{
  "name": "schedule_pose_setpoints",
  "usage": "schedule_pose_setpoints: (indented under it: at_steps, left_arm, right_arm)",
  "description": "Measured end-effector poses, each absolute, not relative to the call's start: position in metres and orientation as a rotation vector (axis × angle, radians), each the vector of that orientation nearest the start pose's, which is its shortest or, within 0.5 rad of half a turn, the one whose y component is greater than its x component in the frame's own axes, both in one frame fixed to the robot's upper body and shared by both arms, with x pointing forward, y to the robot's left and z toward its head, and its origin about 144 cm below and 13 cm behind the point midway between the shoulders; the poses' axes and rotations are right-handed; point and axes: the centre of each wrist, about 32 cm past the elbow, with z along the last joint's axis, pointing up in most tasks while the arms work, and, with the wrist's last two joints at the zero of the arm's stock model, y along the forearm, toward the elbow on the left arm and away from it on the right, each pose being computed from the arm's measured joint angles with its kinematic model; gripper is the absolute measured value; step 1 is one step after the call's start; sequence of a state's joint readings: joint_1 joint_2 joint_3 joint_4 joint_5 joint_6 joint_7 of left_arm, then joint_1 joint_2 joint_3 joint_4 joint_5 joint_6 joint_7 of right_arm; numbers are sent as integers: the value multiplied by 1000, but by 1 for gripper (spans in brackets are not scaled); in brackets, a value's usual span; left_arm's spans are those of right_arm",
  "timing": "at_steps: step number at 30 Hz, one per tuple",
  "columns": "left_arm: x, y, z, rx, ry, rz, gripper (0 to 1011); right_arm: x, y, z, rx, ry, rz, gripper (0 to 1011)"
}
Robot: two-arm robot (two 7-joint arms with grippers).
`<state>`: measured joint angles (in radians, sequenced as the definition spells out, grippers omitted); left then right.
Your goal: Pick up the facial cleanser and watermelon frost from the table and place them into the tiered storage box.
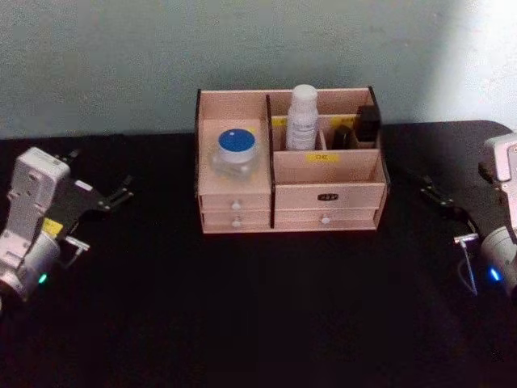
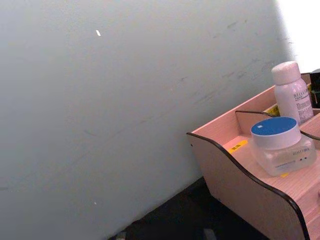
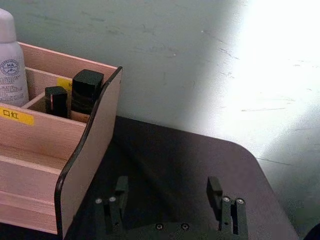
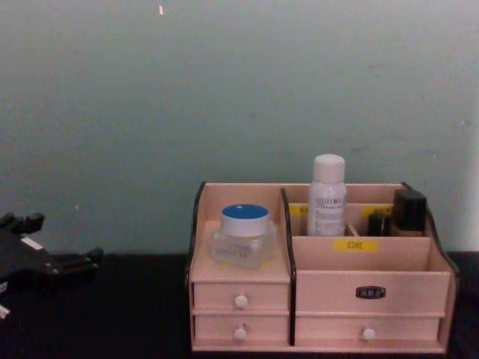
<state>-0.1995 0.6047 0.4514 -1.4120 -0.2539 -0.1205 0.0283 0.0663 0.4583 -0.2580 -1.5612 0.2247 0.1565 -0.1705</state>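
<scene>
While both items sit in the tiered storage box (image 1: 327, 196) | right gripper (image 3: 170, 192) released, empty | left gripper (image 1: 113, 196) open, empty

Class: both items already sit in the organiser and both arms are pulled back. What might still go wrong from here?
1. The facial cleanser stands tall in a rear slot of the tiered storage box, so a bump might tip it.
2. The watermelon frost rests on the open left shelf, where a knock might slide it off.
3. The open right gripper sits near the box's side.
</scene>
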Motion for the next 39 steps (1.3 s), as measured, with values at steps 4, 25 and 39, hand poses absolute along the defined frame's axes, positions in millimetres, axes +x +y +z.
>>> schedule_pose_setpoints:
  at_steps: [4,25,39]
  left_arm:
    - [489,310,1140,304,-285,1248,1001]
    - [489,310,1140,304,-285,1248,1001]
    - [489,310,1140,305,-285,1248,1001]
  right_arm:
    - [468,-286,1153,-340,-88,-1512,1003]
    - [468,-286,1154,-339,-90,-1513,1003]
    - [468,-286,1154,-339,-90,-1513,1002]
